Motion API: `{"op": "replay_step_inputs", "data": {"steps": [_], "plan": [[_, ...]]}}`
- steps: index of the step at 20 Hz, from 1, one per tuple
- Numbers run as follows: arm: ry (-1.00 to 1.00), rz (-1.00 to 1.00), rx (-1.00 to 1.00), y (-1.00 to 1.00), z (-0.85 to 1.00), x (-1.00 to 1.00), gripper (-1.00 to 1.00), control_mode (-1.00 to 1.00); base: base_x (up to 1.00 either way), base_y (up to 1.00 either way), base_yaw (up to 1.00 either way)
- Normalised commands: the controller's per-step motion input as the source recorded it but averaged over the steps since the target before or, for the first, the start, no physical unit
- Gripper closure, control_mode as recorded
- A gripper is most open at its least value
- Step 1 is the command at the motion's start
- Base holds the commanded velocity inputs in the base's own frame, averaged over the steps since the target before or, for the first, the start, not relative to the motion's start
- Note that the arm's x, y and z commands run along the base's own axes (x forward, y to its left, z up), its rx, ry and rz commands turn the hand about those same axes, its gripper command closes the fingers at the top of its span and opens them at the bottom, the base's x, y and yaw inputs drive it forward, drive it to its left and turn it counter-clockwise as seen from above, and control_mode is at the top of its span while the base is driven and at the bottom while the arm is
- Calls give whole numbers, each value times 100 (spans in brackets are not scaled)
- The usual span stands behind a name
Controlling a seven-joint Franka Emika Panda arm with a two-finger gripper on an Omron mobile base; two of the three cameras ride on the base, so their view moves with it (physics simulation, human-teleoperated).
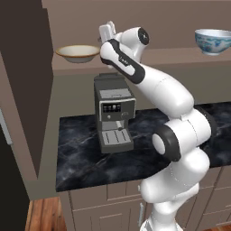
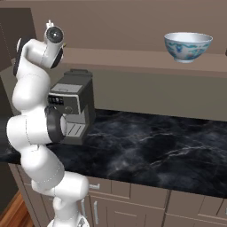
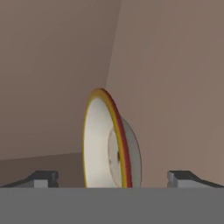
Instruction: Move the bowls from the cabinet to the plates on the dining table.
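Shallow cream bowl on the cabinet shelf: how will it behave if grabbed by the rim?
The shallow cream bowl looks rigid and glazed, so probably slippery between the open gripper's fingertips. Its wide, low form should sit stable on the shelf and slide rather than tip. Likely ceramic, so breakable if dropped.

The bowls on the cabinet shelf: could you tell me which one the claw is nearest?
The shallow cream bowl, beside the open claw; the blue-patterned bowl sits far along the shelf.
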Motion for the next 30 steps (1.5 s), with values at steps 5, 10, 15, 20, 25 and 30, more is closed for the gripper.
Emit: {"op": "replay_step_inputs", "data": {"steps": [5, 10, 15, 20, 25, 30], "plan": [[2, 1, 1, 13, -6, 27, -100, -100, 0, 0, 0], [2, 2, 0, 13, -10, 28, -100, -100, 0, 0, 0], [6, 3, 0, 14, -10, 34, -100, -100, 0, 0, 0], [4, 4, 0, 11, -14, 31, -100, -100, 0, 0, 0], [0, 5, 0, 7, -24, 16, -100, -100, 0, 0, 0], [-2, 5, 0, 9, -30, 8, -100, -100, 0, 0, 0]]}}
